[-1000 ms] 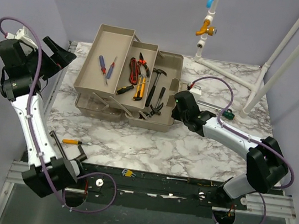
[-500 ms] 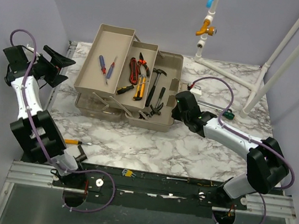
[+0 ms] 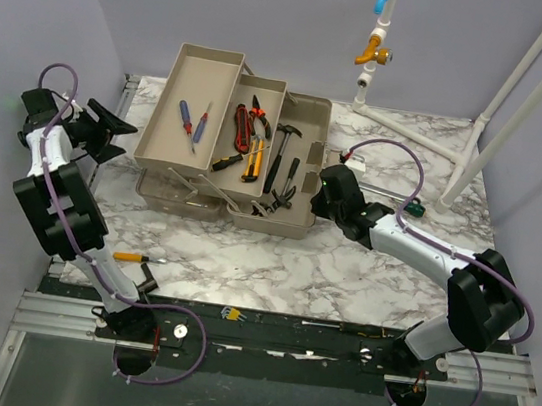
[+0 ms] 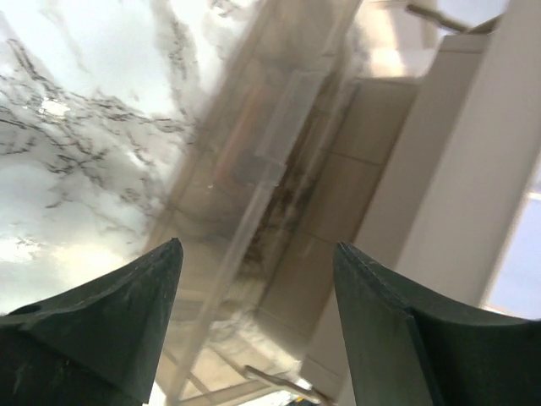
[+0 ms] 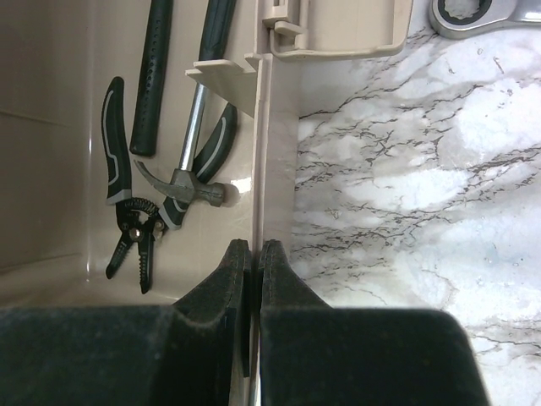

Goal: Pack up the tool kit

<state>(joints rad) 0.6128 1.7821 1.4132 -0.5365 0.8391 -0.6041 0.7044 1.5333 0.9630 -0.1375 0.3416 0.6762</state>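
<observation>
The tool kit stands open at the table's back middle, its beige trays stepped up to the left. The trays hold two screwdrivers, a red knife and pliers. A hammer and small pliers lie in the box bottom. My right gripper is shut on the box's right wall. My left gripper hangs open just left of the trays. In the left wrist view this gripper faces the blurred translucent lid, with nothing between the fingers.
An orange-handled screwdriver lies on the marble near the front left. Hex keys rest on the front rail. A wrench lies right of the box. A white pipe frame stands back right, and a valve hangs above.
My left arm has folded in and its gripper has come down and right toward the trays' left side, jaws narrowing slightly. The right gripper and the box have stayed put.
</observation>
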